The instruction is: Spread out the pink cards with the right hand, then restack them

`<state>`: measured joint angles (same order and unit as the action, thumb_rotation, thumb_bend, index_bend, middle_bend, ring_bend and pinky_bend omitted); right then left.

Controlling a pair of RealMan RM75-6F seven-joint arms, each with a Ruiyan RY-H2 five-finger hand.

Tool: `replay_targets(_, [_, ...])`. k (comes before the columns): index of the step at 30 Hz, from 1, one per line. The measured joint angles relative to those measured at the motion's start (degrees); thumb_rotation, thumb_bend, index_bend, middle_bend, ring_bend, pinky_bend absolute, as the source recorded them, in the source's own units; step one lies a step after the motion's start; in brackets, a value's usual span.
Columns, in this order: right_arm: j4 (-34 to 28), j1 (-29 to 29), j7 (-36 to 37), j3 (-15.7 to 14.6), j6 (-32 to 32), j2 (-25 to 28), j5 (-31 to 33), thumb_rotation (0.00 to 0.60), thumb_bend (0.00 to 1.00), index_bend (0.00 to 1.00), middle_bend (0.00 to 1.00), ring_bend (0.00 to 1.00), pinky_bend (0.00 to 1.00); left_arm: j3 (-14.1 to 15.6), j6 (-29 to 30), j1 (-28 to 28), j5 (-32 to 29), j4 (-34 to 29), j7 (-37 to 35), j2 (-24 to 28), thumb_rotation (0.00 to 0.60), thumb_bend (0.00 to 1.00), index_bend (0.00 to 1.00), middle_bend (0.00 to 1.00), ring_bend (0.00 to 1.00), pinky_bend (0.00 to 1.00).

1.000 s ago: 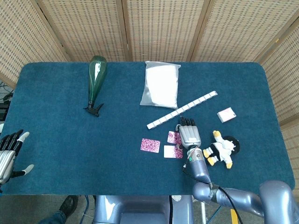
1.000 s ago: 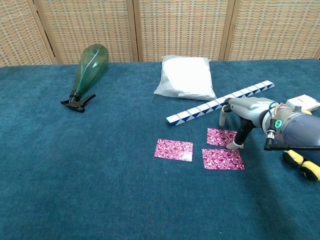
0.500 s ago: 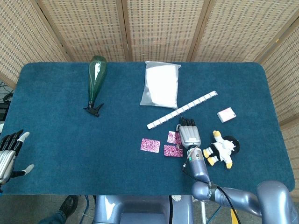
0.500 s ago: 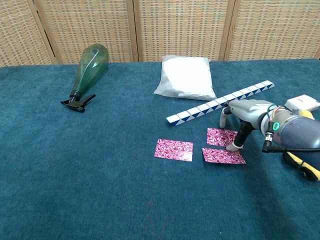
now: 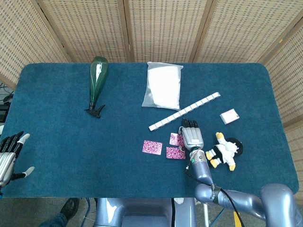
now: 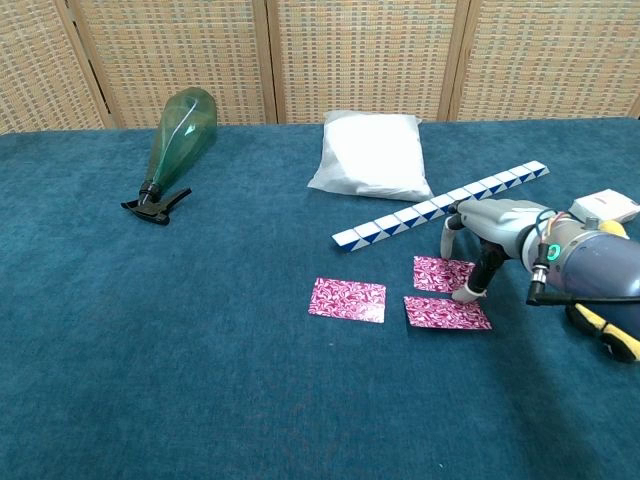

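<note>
right fingers (image 6: 468, 292): pointing down, tips planted at the gap between two cards. Looks like pressing so a card can be slid along the cloth, not a pinch. The near card's near edge is tipped up, but nothing is actually gripped, fingers are apart.
right hand (image 5: 191, 137): arched over the cards, palm down, wrist coming in from the near table edge. Makes sense if you want to drag with fingertips on a soft surface.
far card (image 6: 444, 273): right under the fingertips, partly hidden in the head view.
near card (image 6: 447, 312): just in front of the fingertips, on the robot's side, its far edge about at the tip. It doesn't overlap the far card.
third card (image 6: 347, 299): off to the left of the fingers, apart from the other two, flat on the cloth.
task status: my read is the cards are spread and the restack is starting, since all three lie separate.
ruler strip (image 6: 440, 204): the long blue-and-white piece, just beyond the hand, angled away.
plush toy (image 5: 224, 152): to the right of the hand, near it.
small box (image 5: 229, 116): further right and beyond.
white bag (image 5: 163, 85): well beyond the fingers.
green bottle (image 5: 97, 81): far left, lying on its side.
left hand (image 5: 9, 154): parked at the table's left edge, fingers spread, holding nothing.
</note>
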<state>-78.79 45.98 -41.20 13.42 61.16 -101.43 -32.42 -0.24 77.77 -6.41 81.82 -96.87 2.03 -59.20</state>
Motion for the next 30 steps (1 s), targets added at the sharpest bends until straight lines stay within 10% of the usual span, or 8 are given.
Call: replay_targets(30, [-0.7, -1.1, 1.9, -0.2, 0.6, 0.2, -3.5, 0.6, 0.34, 0.53, 0.0, 0.0, 0.04, 0.0, -0.1, 0.0, -0.1, -0.1, 0.2, 0.1, 0.6, 0.22, 0.0, 0.0, 0.0, 0.0])
